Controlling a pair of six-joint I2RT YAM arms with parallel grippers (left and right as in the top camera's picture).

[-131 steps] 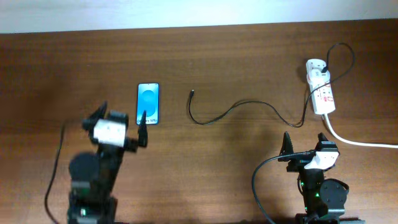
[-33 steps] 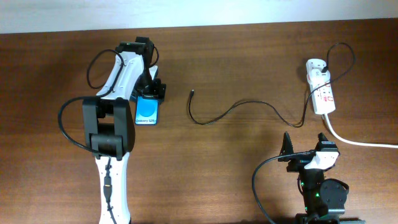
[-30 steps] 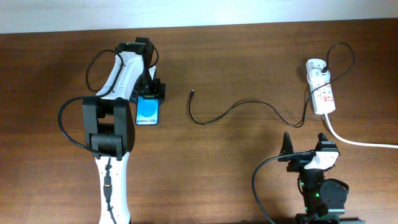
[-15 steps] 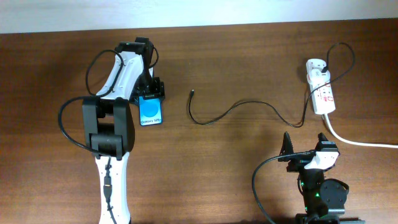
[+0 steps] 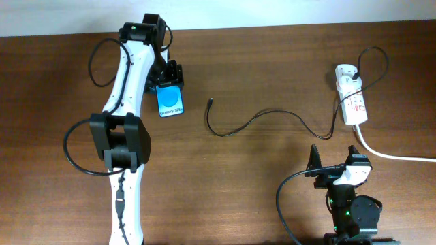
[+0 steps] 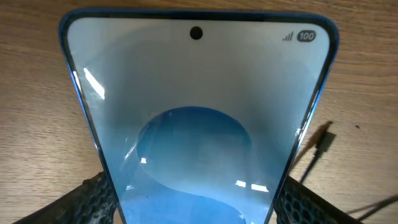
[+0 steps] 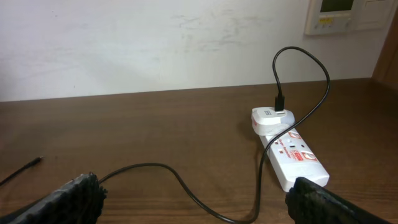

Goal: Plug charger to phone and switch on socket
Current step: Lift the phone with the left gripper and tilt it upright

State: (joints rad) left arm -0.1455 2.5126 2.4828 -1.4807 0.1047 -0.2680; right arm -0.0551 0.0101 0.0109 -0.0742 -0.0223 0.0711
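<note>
My left gripper (image 5: 168, 80) is shut on the top end of the phone (image 5: 170, 101), a slim blue-screened smartphone held tilted at the left middle of the table; it fills the left wrist view (image 6: 199, 124) between both fingers. The charger (image 5: 262, 117), a thin black cable, lies across the table's middle, its small plug tip (image 5: 211, 102) a little right of the phone, also in the left wrist view (image 6: 320, 142). Its far end is plugged into the socket (image 5: 352, 99), a white power strip at the far right, also in the right wrist view (image 7: 292, 155). My right gripper (image 5: 334, 161) is open and empty near the front edge.
A thick white cord (image 5: 395, 155) runs from the socket off the table's right edge. The table's back edge meets a white wall (image 7: 155, 43). The left arm (image 5: 129, 82) stretches from the front left up over the table.
My left arm reached over to the phone, closed on its top end, then shifted it slightly right and away from me, tilting it. The right arm, cable and socket have not moved.
</note>
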